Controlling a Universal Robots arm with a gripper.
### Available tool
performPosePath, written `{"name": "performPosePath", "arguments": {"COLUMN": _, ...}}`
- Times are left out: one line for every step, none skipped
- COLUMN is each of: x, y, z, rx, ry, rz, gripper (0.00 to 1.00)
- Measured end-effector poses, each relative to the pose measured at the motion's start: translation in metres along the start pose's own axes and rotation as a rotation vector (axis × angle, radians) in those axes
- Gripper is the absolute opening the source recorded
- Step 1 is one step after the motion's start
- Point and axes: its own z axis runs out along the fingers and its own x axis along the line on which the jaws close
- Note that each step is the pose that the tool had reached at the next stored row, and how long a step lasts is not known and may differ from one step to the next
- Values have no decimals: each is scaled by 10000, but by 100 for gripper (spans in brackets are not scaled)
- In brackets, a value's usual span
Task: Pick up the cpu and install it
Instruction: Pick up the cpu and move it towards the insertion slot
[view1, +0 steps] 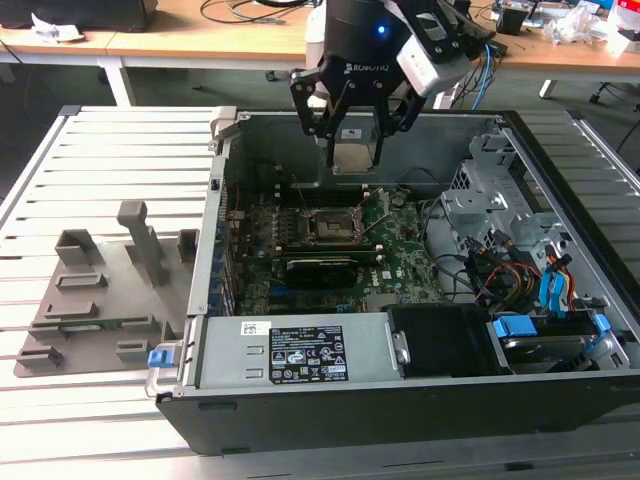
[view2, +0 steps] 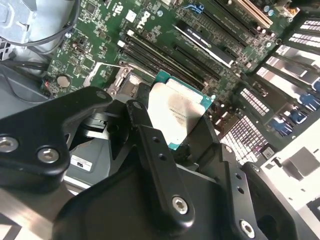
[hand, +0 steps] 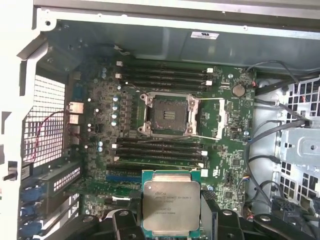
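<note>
The cpu (hand: 171, 207) is gripped by its edges in the pincer (view1: 354, 140) and held above the motherboard (hand: 227, 165), apart from the open socket (hand: 167, 116). Transport is judged in hand; square alignment over the socket is called for.

Black gripper (view1: 352, 150), round glossy body, small blue light (view1: 381, 29) glowing up top, white lettering (view1: 369, 69) across the front. Jaws are chunky black links dotted with silver screws (view2: 180, 204). White box (view1: 432, 58) mounted alongside, blue cable (view1: 487, 72) beside it.
</note>
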Motion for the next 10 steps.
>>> {"name": "performPosePath", "arguments": {"x": -13, "y": 3, "z": 11, "rx": 1, "ry": 0, "rz": 0, "gripper": 55}}
{"name": "performPosePath", "arguments": {"x": -28, "y": 6, "z": 25, "rx": 0, "ry": 0, "rz": 0, "gripper": 55}}
{"name": "performPosePath", "arguments": {"x": -42, "y": 8, "z": 38, "rx": 1, "ry": 1, "rz": -1, "gripper": 55}}
{"name": "performPosePath", "arguments": {"x": -57, "y": 8, "z": 58, "rx": 1, "ry": 1, "rz": -1, "gripper": 55}}
{"name": "performPosePath", "arguments": {"x": -61, "y": 8, "z": 67, "rx": 1, "ry": 0, "rz": -1, "gripper": 55}}
{"name": "performPosePath", "arguments": {"x": -64, "y": 8, "z": 75, "rx": 1, "ry": 1, "rz": -1, "gripper": 55}}
{"name": "performPosePath", "arguments": {"x": -66, "y": 8, "z": 87, "rx": 1, "ry": 1, "rz": 0, "gripper": 55}}
{"name": "performPosePath", "arguments": {"x": -68, "y": 9, "z": 96, "rx": 1, "ry": 0, "rz": 0, "gripper": 55}}
{"name": "performPosePath", "arguments": {"x": -72, "y": 11, "z": 113, "rx": 2, "ry": 2, "rz": 0, "gripper": 55}}
{"name": "performPosePath", "arguments": {"x": -74, "y": 16, "z": 122, "rx": -6, "ry": 1, "rz": 1, "gripper": 55}}
